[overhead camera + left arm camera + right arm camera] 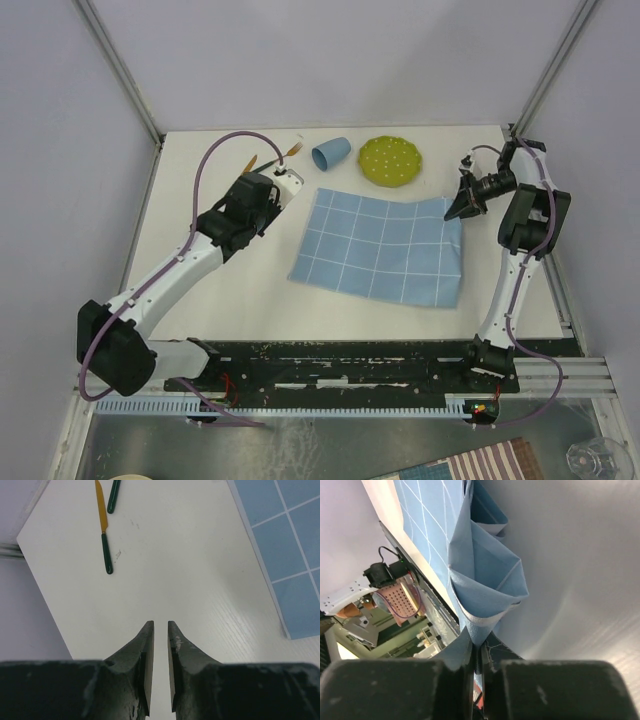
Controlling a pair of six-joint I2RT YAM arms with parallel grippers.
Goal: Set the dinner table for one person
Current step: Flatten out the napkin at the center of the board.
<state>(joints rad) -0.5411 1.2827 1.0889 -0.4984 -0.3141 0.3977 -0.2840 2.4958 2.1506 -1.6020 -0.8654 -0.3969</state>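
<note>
- Counter [260,300]: white and matte. It fills the middle of the top view, and everything below sits on it.
- Cloth [385,245]: light blue with a white grid, at the centre of the top view. Most of it lies flat on the counter, but its upper right corner is bunched up.
- Right gripper [477,647]: I read it as clamped on that bunched corner. In the right wrist view the fabric is pinched between the jaws and stands up in folds in the upper centre of the frame.
- Left gripper [160,627]: over bare counter, left of the cloth's left edge. The jaws are drawn in to a narrow slit with nothing between them. The cloth shows only at the right edge of the left wrist view.
- Knife [104,530]: yellow blade, green handle, flat on the counter in the upper left of the left wrist view.
- Second handle [114,497]: green, just beside the knife at the top edge of the frame. The rest of it is cut off, so I cannot tell what utensil it is.
- Cup [331,153]: blue, lying on its side in the upper centre of the top view, above the cloth.
- Plate [390,161]: round, green, dotted, just right of the cup and just above the cloth's upper edge. It does not touch the cloth.
</note>
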